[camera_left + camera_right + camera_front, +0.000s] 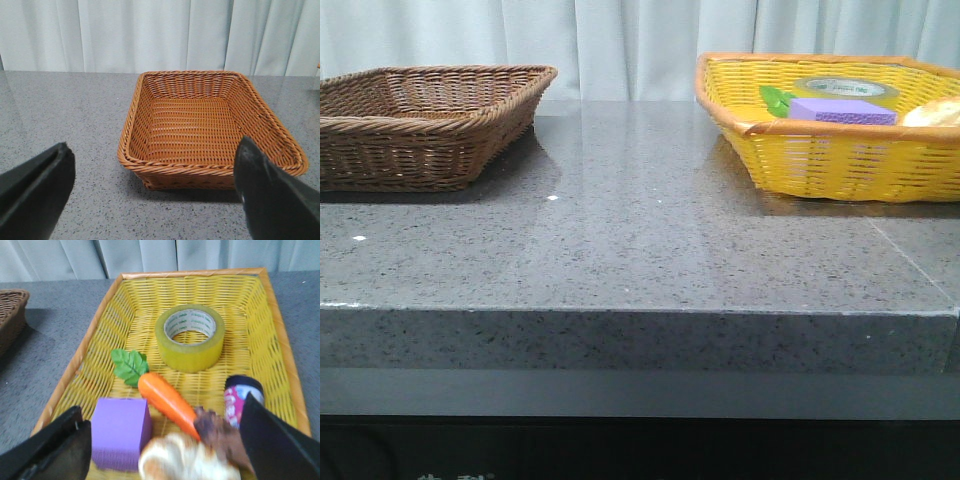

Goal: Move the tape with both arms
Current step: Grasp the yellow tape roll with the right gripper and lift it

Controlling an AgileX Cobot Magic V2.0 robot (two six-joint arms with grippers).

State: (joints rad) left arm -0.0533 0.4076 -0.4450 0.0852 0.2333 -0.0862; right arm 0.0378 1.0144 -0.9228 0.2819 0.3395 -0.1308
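My left gripper (pixel 150 195) hangs with its two black fingers (pixel 35 192) spread wide apart and nothing between them, looking down on the brown wicker basket (pixel 210 125), which sits at the counter's (pixel 640 230) far left corner with its woven floor showing. My right gripper (pixel 170 450) is just as far open and holds nothing either; its fingers (pixel 277 440) frame the near end of the yellow basket (pixel 95 335), which stands at the far right corner of the counter. The tape (pixel 189 336) lies flat on the floor of that basket toward its far end, core opening upward, green lettering visible on the white inner ring, touching neither of my fingers. Nearer to me in the same basket lie a toy carrot (pixel 165 397) with green leaves, a purple sponge (pixel 121 432), a bread-like piece (pixel 175 457) that is blurred, and a small can (pixel 240 395).
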